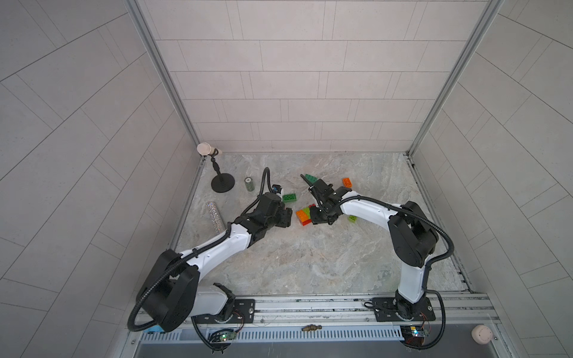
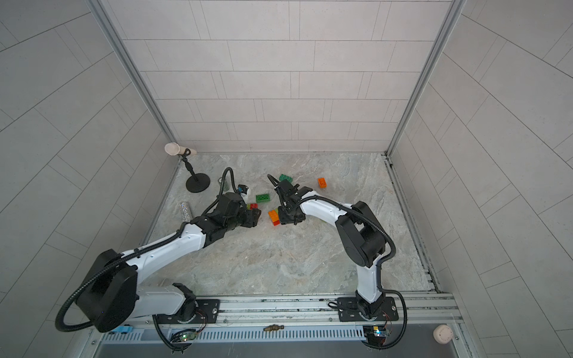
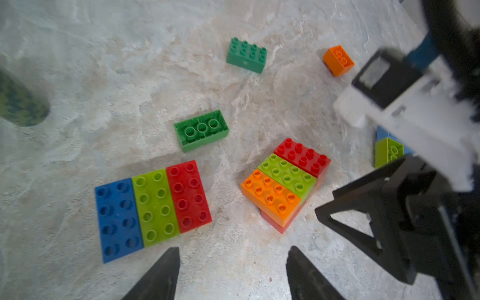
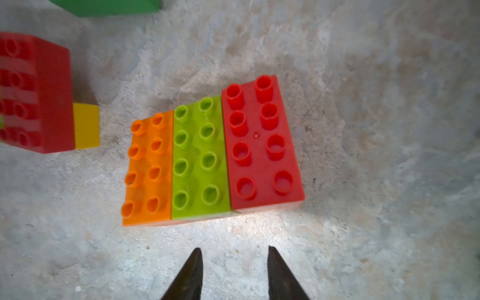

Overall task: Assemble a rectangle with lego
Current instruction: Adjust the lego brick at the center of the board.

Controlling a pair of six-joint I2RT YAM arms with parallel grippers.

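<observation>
- Three bricks, orange, lime and red, sit side by side as one studded block (image 4: 213, 155) near the tabletop's (image 1: 310, 263) middle;
- right gripper (image 4: 233, 255) hangs just beside it, jaws partly apart, empty;
- left gripper (image 3: 232, 259), jaws wider, empty, near that block and a blue-lime-red row (image 3: 153, 207)

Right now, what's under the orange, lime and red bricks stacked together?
A lower layer. Only a lower red brick peeks out beneath the orange brick; whatever lies under the lime brick and top red brick is covered.
</observation>
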